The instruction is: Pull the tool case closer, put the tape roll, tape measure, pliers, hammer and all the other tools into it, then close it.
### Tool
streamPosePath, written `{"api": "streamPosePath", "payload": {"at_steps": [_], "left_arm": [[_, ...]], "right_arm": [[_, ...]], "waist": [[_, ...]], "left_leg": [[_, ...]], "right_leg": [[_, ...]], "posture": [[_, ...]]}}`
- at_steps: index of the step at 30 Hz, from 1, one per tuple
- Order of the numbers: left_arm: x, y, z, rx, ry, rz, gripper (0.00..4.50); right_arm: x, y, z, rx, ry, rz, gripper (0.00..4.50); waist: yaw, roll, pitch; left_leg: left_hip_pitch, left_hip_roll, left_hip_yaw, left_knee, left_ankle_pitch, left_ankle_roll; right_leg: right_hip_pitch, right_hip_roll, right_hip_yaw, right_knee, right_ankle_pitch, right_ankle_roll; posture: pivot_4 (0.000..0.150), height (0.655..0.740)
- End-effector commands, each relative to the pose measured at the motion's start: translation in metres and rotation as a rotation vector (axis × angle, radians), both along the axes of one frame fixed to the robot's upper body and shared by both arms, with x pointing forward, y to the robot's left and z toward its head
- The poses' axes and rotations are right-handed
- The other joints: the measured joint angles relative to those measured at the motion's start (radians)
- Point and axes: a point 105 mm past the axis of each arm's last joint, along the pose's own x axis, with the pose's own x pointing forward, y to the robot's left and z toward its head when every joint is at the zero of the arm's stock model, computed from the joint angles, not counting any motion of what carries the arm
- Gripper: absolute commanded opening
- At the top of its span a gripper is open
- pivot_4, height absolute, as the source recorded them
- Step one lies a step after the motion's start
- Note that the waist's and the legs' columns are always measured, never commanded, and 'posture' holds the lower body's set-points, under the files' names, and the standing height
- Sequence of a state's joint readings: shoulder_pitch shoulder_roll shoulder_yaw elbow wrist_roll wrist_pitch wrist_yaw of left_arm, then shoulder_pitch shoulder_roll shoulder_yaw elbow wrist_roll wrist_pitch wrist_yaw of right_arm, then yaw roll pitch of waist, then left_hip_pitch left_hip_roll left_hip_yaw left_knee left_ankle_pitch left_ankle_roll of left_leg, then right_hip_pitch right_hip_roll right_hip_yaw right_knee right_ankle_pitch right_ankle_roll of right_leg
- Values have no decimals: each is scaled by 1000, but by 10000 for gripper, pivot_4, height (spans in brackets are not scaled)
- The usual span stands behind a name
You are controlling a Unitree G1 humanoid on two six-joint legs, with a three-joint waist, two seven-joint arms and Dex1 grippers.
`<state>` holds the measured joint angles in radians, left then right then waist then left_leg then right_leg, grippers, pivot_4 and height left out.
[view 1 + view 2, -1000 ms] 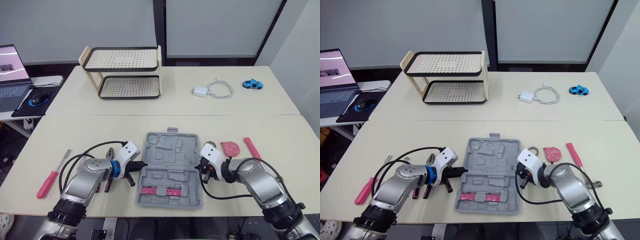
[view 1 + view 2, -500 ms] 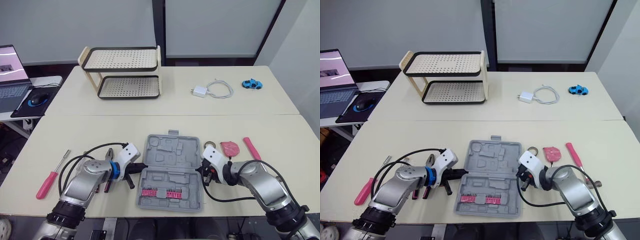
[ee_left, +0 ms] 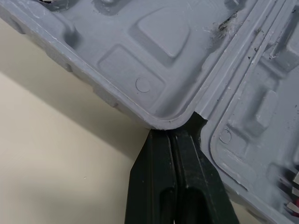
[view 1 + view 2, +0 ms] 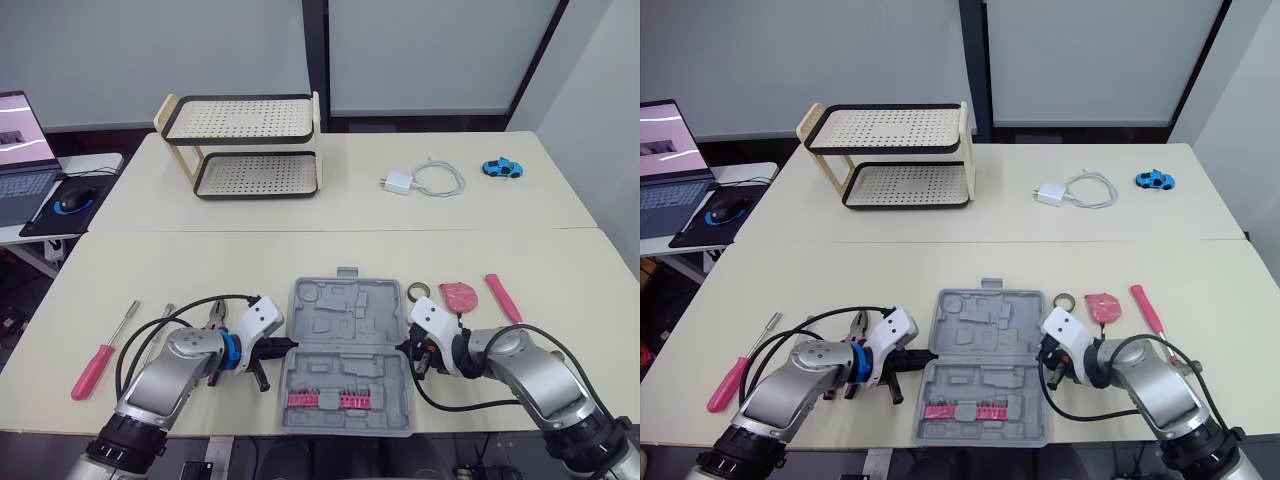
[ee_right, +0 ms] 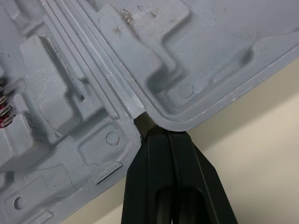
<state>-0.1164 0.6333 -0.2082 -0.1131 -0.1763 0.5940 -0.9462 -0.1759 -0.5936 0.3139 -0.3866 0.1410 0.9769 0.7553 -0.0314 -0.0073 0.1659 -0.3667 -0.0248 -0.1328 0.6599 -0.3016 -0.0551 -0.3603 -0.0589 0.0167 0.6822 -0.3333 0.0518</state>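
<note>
The grey tool case point(image 4: 348, 340) lies open near the table's front edge, with a row of pink bits point(image 4: 325, 399) in its near half. My left gripper point(image 4: 283, 345) is shut, its tips pushed into the hinge notch on the case's left side point(image 3: 154, 56). My right gripper point(image 4: 404, 349) is shut too, its tips in the right hinge notch point(image 5: 56, 93). Left of the case lie the pliers point(image 4: 215, 318) and a red-handled screwdriver point(image 4: 95, 368). To the right lie the tape roll point(image 4: 418, 291), the pink tape measure point(image 4: 459, 296) and a pink-handled tool point(image 4: 502, 298).
A two-tier perforated rack point(image 4: 245, 145) stands at the back left. A white charger with its cable point(image 4: 425, 180) and a blue toy car point(image 4: 503, 167) lie at the back right. A laptop point(image 4: 20, 150) and mouse point(image 4: 75, 200) sit on a side table at the left.
The case has slid toward the front edge, with both grippers moving back along with it at its hinge notches. The tape roll now shows beyond the case's right corner.
</note>
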Motion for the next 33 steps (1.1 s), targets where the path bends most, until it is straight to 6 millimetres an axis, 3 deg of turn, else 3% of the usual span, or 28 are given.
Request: {"api": "streamPosePath", "payload": {"at_steps": [1, 33], "left_arm": [[-18, -13, -13, -12, 73, -54, 0], [-35, -33, -17, -42, 142, -114, 0]], "right_arm": [[-3, 12, 14, 50, -39, 47, 159], [-21, -3, 8, 18, 18, 39, 159]], "waist": [[0, 0, 0], [2, 1, -1]], "left_leg": [[0, 0, 0, 0, 0, 0], [2, 0, 0, 0, 0, 0]], "right_leg": [[0, 0, 0, 0, 0, 0], [4, 0, 0, -1, 0, 0]], "posture": [[1500, 7400], [1500, 7400]]}}
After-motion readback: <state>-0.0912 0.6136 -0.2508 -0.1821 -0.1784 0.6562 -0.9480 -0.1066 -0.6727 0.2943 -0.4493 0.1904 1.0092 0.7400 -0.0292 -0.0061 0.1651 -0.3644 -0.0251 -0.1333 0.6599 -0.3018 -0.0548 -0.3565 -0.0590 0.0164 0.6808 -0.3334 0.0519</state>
